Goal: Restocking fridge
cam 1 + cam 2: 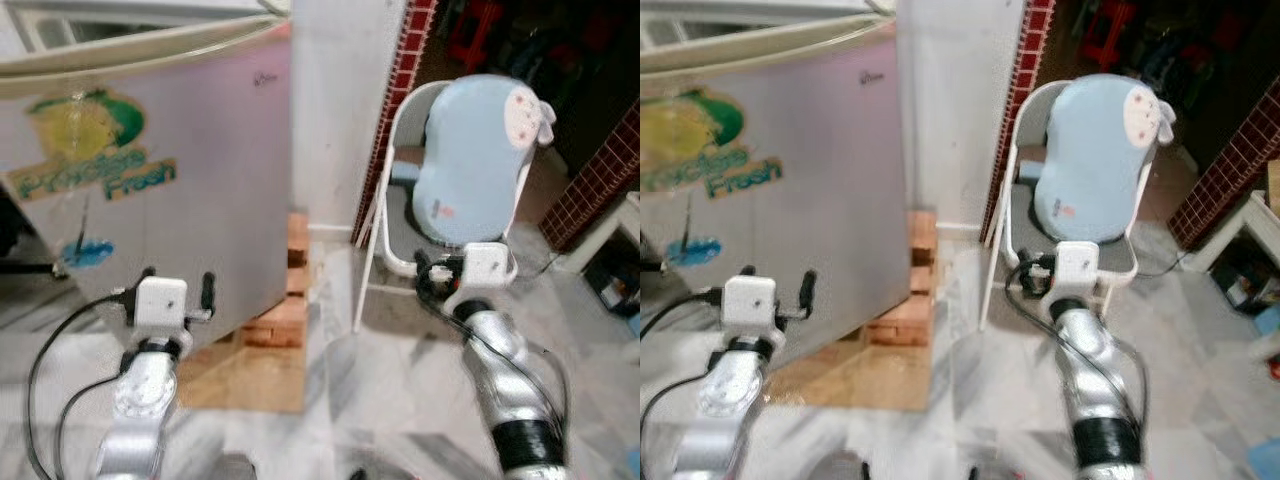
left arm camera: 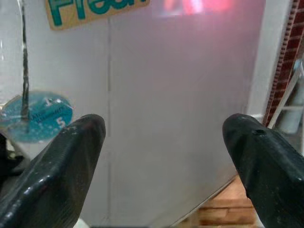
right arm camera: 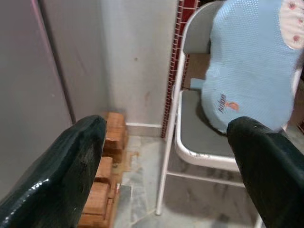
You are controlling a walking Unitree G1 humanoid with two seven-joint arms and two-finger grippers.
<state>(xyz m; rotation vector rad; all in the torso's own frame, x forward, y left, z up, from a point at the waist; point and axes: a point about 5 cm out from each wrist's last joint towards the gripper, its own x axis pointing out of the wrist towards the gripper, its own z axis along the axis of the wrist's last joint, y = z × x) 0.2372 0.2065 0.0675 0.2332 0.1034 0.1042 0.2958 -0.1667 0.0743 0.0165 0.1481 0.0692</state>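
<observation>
The fridge (image 1: 180, 200) stands at the left, a silver door with a yellow-green sticker and a small blue one; along its top edge a gap shows. My left gripper (image 1: 178, 282) is held up close in front of the door's lower right part, open, with nothing between its fingers (image 2: 71, 156). My right gripper (image 1: 440, 268) is raised further right, open and empty, pointing at a white folding chair (image 1: 372, 215). In the right wrist view its fingers (image 3: 71, 156) frame the fridge's side, the wall and the chair.
A pale blue padded seat (image 1: 475, 160) leans on the chair. The fridge rests on stacked reddish blocks (image 1: 285, 310). A white wall column (image 1: 340, 100) and a red-tiled edge (image 1: 405, 60) stand behind. A white stool (image 1: 610, 230) is at the far right. The floor is marble.
</observation>
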